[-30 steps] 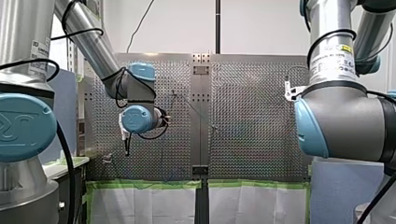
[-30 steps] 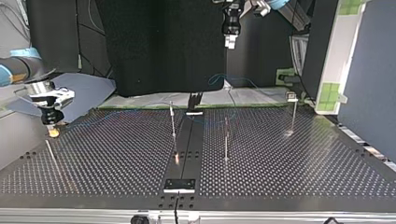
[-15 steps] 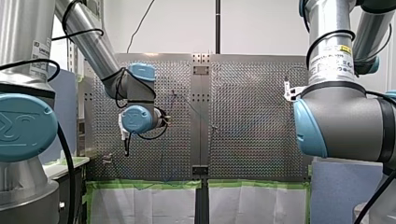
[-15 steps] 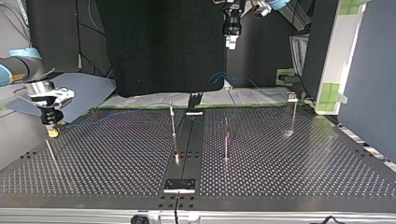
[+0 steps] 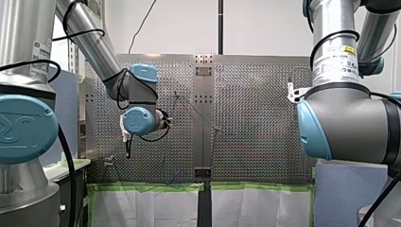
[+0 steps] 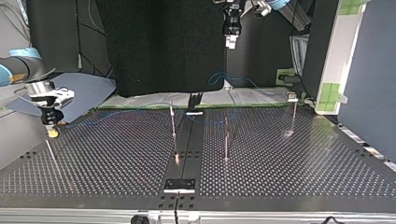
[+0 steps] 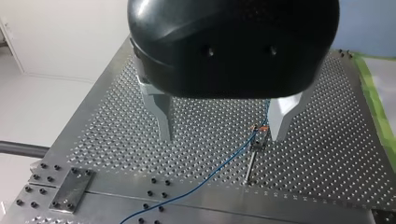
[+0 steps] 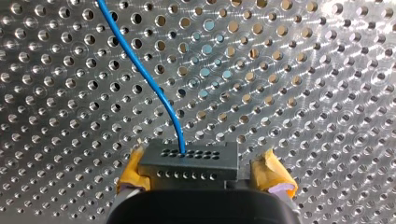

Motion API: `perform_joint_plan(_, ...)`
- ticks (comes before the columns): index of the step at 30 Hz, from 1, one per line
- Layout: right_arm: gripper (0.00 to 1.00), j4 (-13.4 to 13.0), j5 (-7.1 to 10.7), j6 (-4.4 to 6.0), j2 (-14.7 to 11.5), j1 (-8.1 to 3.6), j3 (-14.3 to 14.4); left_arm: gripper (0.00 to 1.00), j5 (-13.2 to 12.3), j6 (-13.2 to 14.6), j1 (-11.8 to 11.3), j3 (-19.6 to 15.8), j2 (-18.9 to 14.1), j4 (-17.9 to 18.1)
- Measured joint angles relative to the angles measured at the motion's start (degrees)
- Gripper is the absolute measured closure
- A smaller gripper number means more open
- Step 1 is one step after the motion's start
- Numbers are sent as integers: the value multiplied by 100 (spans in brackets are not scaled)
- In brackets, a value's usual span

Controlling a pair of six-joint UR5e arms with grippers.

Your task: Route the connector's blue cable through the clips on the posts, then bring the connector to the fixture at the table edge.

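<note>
I am holding the connector (image 8: 187, 163) clamped in my right gripper (image 8: 203, 174), between its yellow pads (image 8: 273, 176), low over the table (image 6: 303, 163) near its edge at the top view's left. Its blue cable (image 8: 140, 70) is running ahead from the pads. My left gripper (image 7: 223, 135) is hanging with fingers (image 7: 163, 122) apart above a clip post (image 7: 258, 142), so I am judging it the nearer arm for routing.

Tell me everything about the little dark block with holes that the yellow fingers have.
The plug is a small, dark, box-shaped block that looks like plastic. Three rows of tiny round holes show on it. A thin blue cable comes out of one hole in the far row and curves away. The plug sits level between my right arm's fingers, a yellow pad at each end, with the shiny holed metal table behind it.
</note>
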State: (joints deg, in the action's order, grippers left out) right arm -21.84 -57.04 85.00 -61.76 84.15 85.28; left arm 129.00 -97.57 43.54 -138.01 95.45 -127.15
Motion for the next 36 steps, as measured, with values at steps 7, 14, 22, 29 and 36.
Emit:
perform_joint_plan(7,0,0,0,0,0,0,0,0,-19,74,6,0,-3,-42)
perform_joint_plan(14,0,0,0,0,0,0,0,0,-259,80,-8,-1,-5,-26)
perform_joint_plan(22,0,0,0,0,0,0,0,0,-308,81,-10,-4,-6,-22)
perform_joint_plan(29,0,0,0,0,0,0,0,0,-309,81,-10,-5,-6,-22)
perform_joint_plan(36,0,0,1,0,0,0,0,0,-310,81,-10,-4,-6,-22)
